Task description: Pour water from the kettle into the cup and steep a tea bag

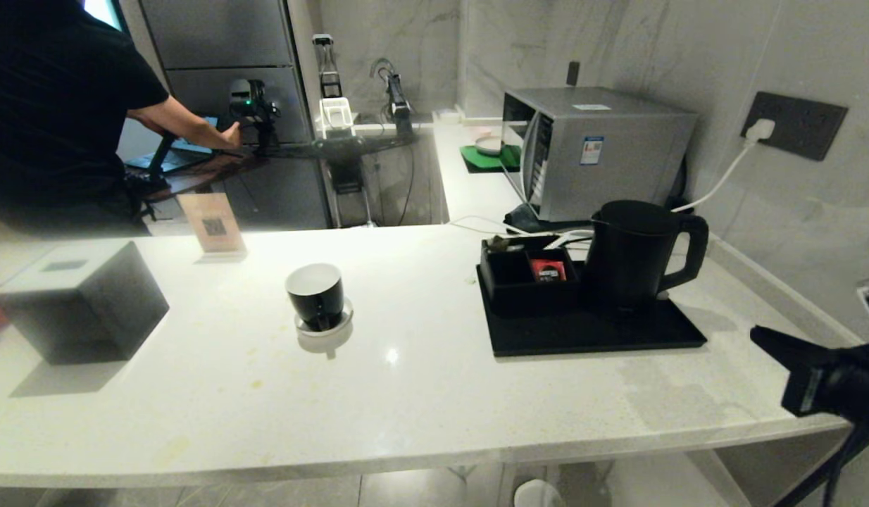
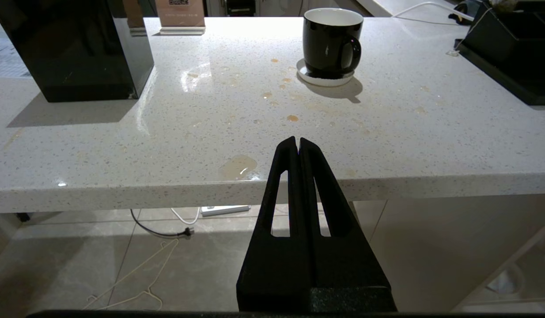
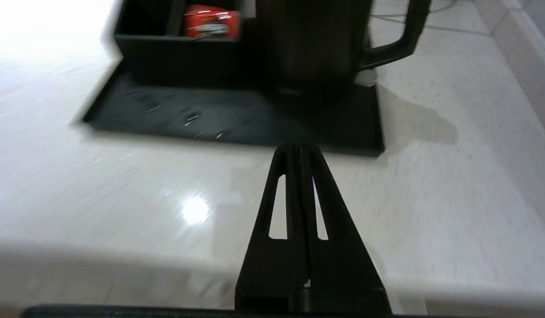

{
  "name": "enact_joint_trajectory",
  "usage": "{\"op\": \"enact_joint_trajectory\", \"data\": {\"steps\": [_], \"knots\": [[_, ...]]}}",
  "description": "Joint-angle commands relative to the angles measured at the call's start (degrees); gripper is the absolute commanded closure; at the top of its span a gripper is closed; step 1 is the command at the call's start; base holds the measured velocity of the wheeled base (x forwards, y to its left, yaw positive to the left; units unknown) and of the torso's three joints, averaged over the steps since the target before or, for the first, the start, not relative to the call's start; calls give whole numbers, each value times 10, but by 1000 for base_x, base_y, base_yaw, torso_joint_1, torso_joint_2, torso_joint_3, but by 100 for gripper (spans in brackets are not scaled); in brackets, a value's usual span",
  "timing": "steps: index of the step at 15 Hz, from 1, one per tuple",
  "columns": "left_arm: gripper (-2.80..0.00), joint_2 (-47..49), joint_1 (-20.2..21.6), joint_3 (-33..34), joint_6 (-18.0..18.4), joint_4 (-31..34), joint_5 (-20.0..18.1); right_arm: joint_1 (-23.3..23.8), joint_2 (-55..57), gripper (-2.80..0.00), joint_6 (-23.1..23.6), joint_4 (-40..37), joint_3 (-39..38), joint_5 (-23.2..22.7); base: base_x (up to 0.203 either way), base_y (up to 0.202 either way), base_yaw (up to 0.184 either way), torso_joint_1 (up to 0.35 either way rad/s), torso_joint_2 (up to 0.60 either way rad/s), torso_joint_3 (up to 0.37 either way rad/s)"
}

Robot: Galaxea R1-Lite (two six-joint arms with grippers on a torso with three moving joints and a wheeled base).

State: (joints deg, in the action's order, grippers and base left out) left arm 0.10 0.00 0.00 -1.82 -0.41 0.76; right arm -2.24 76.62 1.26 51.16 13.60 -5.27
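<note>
The matte black kettle (image 1: 628, 253) stands on a black tray (image 1: 596, 336) at the counter's right, with its loop handle pointing right. The right wrist view shows the kettle (image 3: 312, 39) beyond the tray's front edge. The glossy black cup (image 1: 316, 294), white inside, sits on a small coaster near the counter's middle. In the left wrist view the cup (image 2: 331, 42) is far ahead. My right gripper (image 1: 756, 333) hovers shut and empty off the counter's right front corner, its tips (image 3: 300, 145) aimed at the tray. My left gripper (image 2: 297, 140) is shut and empty at the counter's front edge. The tea bag is in the box on the tray.
A black organiser box (image 1: 519, 290) with a red packet (image 1: 547, 270) shares the tray. A microwave (image 1: 596, 148) stands behind it. At the left are a black cube box (image 1: 82, 303) and a sign card (image 1: 210, 224). A person (image 1: 54, 105) stands at the back left. Small puddles (image 2: 239, 165) dot the counter.
</note>
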Motion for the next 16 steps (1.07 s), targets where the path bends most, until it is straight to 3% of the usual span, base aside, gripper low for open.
{"op": "enact_joint_trajectory", "data": {"steps": [1, 2, 4, 8, 16], "knots": [[0, 0, 0, 0, 0, 0, 0, 25, 187, 0, 0, 161, 0, 5, 0, 0, 0, 0, 0, 0], [0, 0, 0, 0, 0, 0, 0, 35, 230, -280, -1, 220, 0, 11, 0, 0, 0, 0, 0, 0], [0, 0, 0, 0, 0, 0, 0, 51, 280, -280, -2, 298, 0, 26, 0, 0, 0, 0, 0, 0], [0, 0, 0, 0, 0, 0, 0, 56, 326, -280, -3, 360, 34, 52, 0, 0, 0, 0, 0, 0], [0, 0, 0, 0, 0, 0, 0, 65, 374, -280, -3, 365, 137, 59, 0, 0, 0, 0, 0, 0]]}}
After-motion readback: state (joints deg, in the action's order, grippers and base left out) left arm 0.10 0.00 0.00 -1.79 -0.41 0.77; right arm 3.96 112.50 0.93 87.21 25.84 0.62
